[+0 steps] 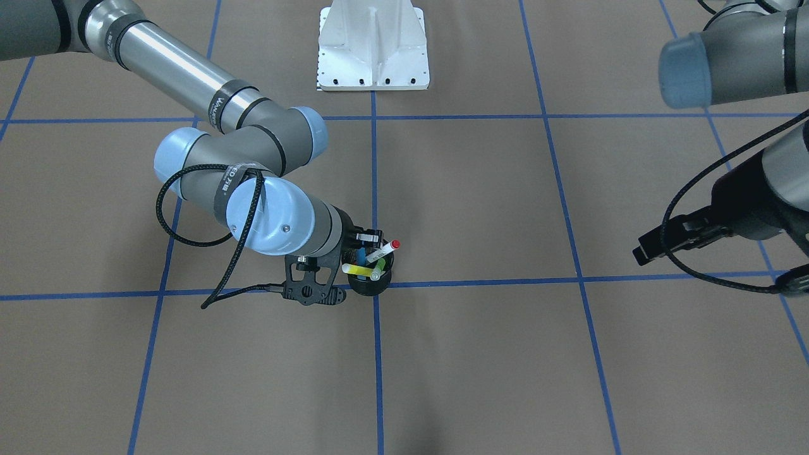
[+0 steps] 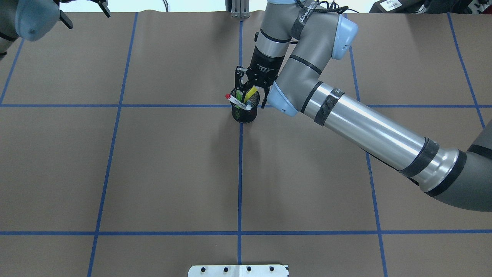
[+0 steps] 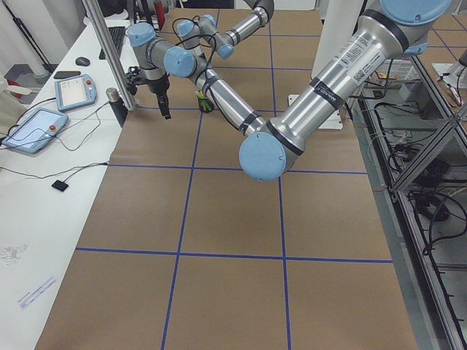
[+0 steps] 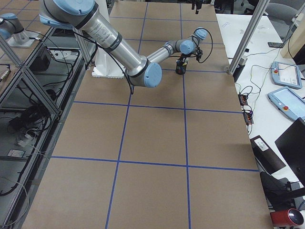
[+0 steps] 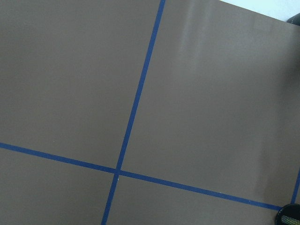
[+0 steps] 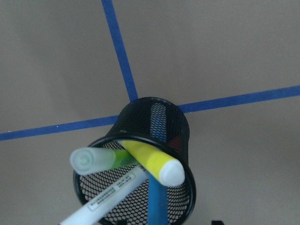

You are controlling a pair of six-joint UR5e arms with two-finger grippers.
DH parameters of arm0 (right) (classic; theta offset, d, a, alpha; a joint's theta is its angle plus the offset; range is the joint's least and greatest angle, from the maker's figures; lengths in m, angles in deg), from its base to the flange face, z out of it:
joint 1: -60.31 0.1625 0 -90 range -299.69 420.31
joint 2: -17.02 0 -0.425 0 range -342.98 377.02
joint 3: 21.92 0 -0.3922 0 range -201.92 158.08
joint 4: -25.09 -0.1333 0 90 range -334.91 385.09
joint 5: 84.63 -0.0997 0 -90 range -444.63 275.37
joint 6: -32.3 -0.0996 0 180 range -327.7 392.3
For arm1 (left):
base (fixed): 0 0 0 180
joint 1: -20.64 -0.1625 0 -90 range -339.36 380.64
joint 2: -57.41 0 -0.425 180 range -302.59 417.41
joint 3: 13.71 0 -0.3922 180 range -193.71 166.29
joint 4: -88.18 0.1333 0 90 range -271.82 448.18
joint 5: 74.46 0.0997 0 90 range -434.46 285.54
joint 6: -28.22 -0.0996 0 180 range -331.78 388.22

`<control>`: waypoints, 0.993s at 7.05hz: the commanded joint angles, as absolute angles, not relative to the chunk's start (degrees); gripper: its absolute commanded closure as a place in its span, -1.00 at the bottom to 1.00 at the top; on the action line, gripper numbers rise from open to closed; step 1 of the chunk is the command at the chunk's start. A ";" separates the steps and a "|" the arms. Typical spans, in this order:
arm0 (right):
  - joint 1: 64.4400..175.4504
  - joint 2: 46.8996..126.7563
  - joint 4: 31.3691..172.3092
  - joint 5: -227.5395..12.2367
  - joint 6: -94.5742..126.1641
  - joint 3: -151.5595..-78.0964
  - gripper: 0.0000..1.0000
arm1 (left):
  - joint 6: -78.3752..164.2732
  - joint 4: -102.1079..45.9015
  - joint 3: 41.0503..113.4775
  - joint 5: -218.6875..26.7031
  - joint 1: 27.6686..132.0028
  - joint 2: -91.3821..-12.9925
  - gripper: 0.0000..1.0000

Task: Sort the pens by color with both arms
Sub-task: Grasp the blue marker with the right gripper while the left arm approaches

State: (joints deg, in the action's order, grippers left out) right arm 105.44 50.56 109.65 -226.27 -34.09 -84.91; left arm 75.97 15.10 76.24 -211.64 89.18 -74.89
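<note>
A black mesh cup point(image 2: 245, 114) stands on a tape crossing at the table's middle, seen also in the front view point(image 1: 371, 285) and the right wrist view point(image 6: 154, 124). It holds all the pens: the white pen with a red cap point(image 2: 231, 100), the yellow pen point(image 2: 251, 92), the lime green pen point(image 1: 378, 271) and the blue pen point(image 6: 157, 201). My right gripper point(image 2: 251, 89) is open just above the cup's far side, its fingers on either side of the pen tops and holding nothing. My left gripper point(image 2: 83, 12) is open and empty, raised high at the far left.
The table is brown paper with a blue tape grid point(image 2: 240, 173). The white metal base point(image 1: 373, 47) stands at the robot's side. The left wrist view shows bare paper and tape, with the cup's rim point(image 5: 290, 215) at its lower right corner.
</note>
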 commanded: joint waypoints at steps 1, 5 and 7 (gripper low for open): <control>105.40 50.42 109.64 -227.27 -34.50 -84.59 -0.24 | 76.47 15.05 76.21 -211.57 88.41 -75.22 -1.00; 105.40 50.42 109.64 -228.15 -34.50 -84.59 0.10 | 79.27 14.79 75.94 -210.00 86.04 -75.74 -1.00; 105.40 50.42 109.64 -228.24 -34.94 -84.59 0.16 | 80.15 14.61 75.51 -209.90 85.85 -76.36 -1.00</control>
